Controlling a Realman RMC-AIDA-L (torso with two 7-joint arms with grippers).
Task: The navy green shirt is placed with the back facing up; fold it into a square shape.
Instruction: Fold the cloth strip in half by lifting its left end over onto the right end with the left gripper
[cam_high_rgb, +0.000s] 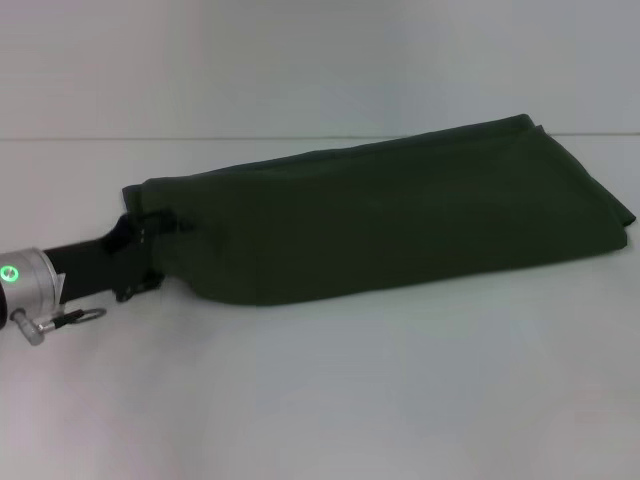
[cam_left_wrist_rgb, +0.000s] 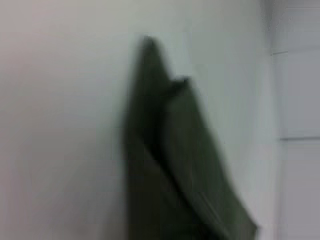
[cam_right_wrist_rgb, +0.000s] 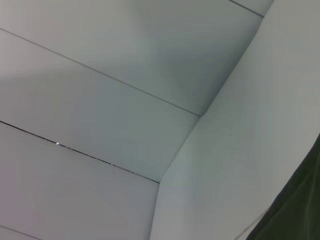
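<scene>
At the table's (cam_high_rgb: 300, 400) left edge, your left gripper (cam_high_rgb: 150, 240) was open at the shirt's (cam_high_rgb: 400, 215) corner.
The cloth lay flat on the table; you couldn't see the right gripper.

No readable text, label, brand, number or sign appears in any view; the navy green shirt (cam_high_rgb: 400, 215) shows only plain dark fabric; the one mark is a small glowing green ring (cam_high_rgb: 10, 273) on the left arm's wrist.

A plain white table (cam_high_rgb: 330, 400) meets a pale wall (cam_high_rgb: 300, 60) — thin dark seams cross white panels (cam_right_wrist_rgb: 100, 125).
</scene>
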